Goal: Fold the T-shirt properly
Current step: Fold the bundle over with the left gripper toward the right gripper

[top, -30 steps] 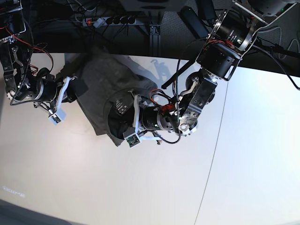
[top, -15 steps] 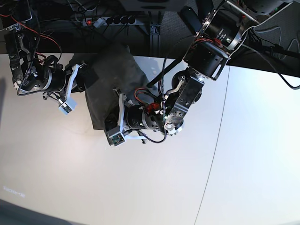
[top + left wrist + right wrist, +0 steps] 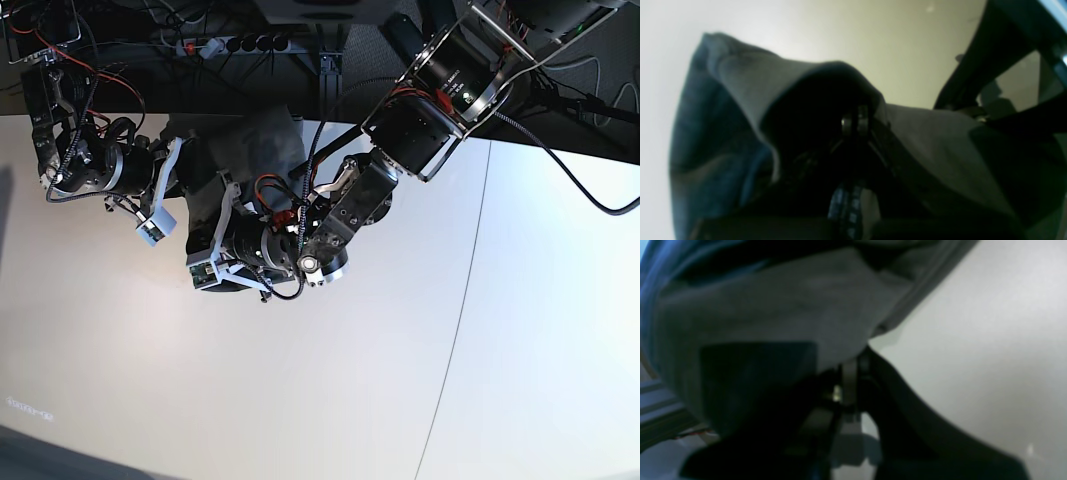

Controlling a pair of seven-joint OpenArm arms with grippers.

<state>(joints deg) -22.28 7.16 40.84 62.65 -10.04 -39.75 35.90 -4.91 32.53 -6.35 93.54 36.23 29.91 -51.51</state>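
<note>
grey t-shirt (image 3: 250,150) fabric pinched in both closed tools (image 3: 853,121) (image 3: 848,373).

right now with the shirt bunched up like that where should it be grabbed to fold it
Take the T-shirt by its edge, where the doubled hem gives the jaws something thin to pinch. Both the left gripper and the right gripper already do this, each pinching a fold, cloth hanging from the fingertips. For a fresh hold, probably come in flat along the table from its open side.

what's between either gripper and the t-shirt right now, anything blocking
Nothing visible. Both wrist views show the left gripper and the right gripper closed directly on folds of the T-shirt, with bare table and parts of the arms around the cloth.
</note>
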